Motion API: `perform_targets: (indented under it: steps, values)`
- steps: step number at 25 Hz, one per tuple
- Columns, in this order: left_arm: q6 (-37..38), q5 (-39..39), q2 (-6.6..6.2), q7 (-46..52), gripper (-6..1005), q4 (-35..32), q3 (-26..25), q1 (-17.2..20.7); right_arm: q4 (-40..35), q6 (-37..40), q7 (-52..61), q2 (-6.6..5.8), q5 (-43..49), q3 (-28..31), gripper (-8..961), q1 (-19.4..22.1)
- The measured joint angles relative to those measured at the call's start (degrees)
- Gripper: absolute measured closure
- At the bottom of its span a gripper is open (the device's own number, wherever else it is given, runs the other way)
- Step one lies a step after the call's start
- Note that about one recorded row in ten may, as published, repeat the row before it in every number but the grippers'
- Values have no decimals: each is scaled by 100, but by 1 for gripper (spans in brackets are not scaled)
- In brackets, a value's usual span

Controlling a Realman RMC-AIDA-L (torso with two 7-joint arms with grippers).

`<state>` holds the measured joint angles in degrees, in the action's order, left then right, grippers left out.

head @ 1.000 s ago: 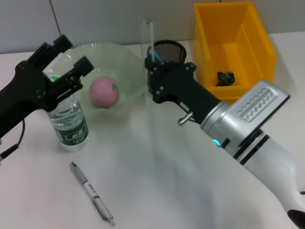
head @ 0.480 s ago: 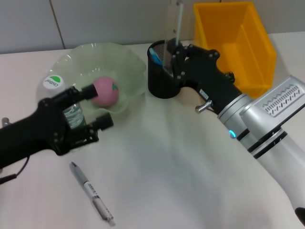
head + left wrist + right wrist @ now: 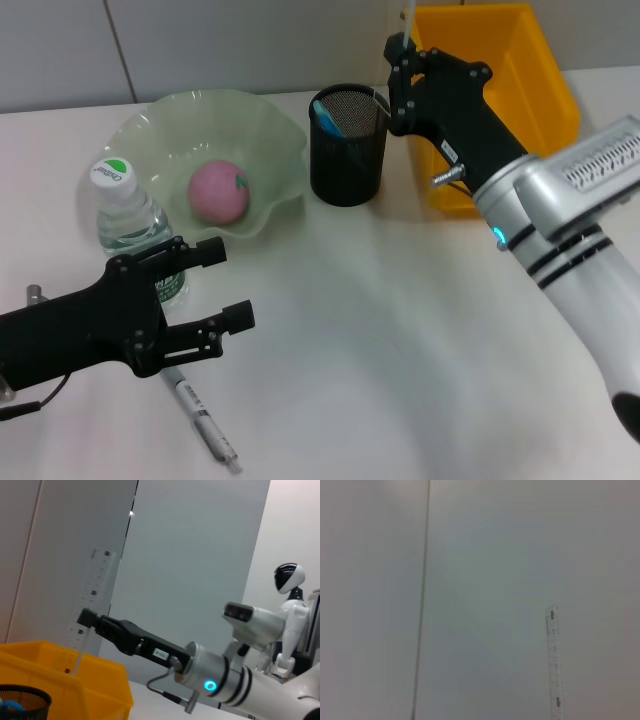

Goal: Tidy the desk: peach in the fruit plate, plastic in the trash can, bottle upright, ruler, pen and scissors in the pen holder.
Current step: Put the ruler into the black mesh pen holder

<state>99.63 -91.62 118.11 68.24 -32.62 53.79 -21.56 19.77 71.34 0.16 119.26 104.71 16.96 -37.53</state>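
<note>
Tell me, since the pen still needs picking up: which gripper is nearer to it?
Left. The left gripper hovers near the pen, well above the table; the right gripper is far off, above the pen holder, gripping the ruler.

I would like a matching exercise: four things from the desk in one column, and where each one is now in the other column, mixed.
Things:
1. peach
2. ruler
3. pen
4. bottle

Places:
A. lying on the desk under the left gripper
B. held upright in the right gripper
C. in the fruit plate
D. standing beside the fruit plate

Pairs: 1-C, 2-B, 3-A, 4-D
</note>
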Motion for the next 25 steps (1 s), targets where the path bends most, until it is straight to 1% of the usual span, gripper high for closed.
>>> perform_targets:
  steps: [2, 9, 11, 12, 17, 25]
  values:
    - [-14, -10, 1, -13, 155, -1, 0, 22, -86, -414, 19, 0, -1, 165, 949, -164]
    - [-46, -56, -13, -6, 156, -4, -9, 44, -190, -915, 40, 14, -29, 261, 949, -439]
    - [-52, -58, -13, -13, 156, -6, -27, 45, -213, -1137, 41, 17, -35, 320, 949, -532]
    - [-52, -58, -13, -13, 156, -6, -27, 45, -239, -1420, 42, 22, -39, 403, 949, -627]
    - [-58, -59, 2, -46, 157, 1, -47, 47, -249, -1787, 45, 33, -37, 442, 950, -723]
    - [-58, -58, 6, -54, 159, 1, -54, 47, -242, -1978, 75, 35, -45, 467, 950, -767]
